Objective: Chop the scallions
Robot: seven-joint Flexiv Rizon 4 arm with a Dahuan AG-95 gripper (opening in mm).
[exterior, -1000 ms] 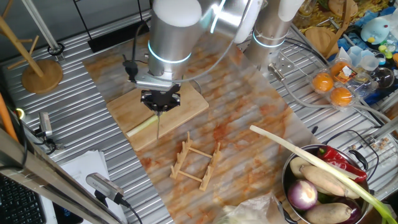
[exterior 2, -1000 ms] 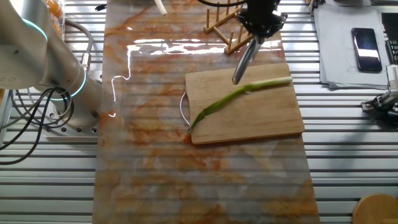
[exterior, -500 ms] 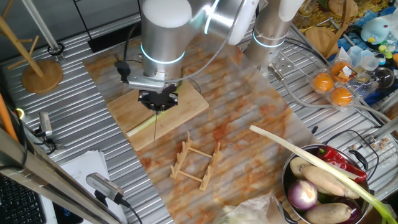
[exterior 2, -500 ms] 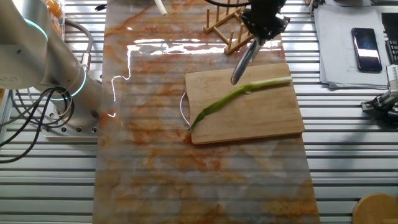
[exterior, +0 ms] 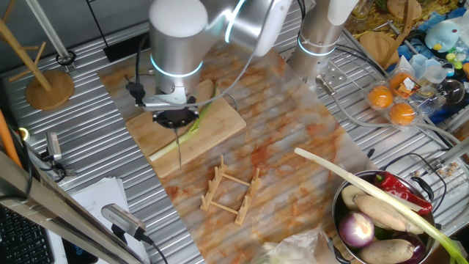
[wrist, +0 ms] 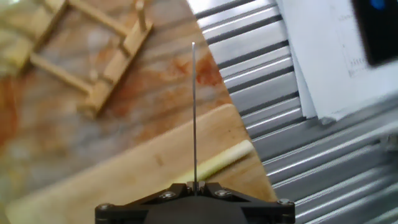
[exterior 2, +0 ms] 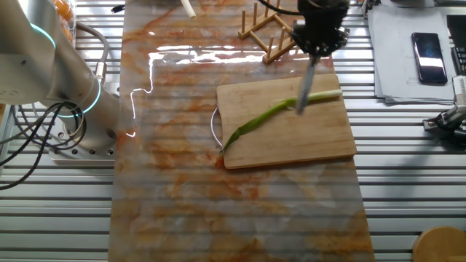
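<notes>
The arm (exterior: 183,51) is reaching down over the table (exterior 2: 182,211), whose marbled orange-and-white mat is lying on ribbed metal. A wooden cutting board (exterior 2: 291,145) is sitting flat on that mat, close to the mat's edge beside the papers (exterior 2: 408,65) and phone (exterior 2: 428,47). The gripper (exterior 2: 318,33) is hanging above the board's edge nearest the wooden rack (exterior 2: 266,33), clamped tight on a knife (exterior 2: 306,87) whose blade is pointing down toward the board; in the hand view the blade (wrist: 194,112) is showing edge-on as a thin line rising from between the closed fingers. The scallion (exterior 2: 280,113) is lying whole across the board, its pale root end toward the corner by the papers and its green leaf tip reaching the opposite side edge, by the metal handle there. The blade is crossing the stalk near its pale end in both fixed views, though whether the tip is touching it I cannot tell. In the hand view the pale end (wrist: 224,158) is lying just to one side of the blade. A bowl (exterior: 344,213) of vegetables is standing at a far corner of the table, with a long leek (exterior: 366,192) resting across it.
</notes>
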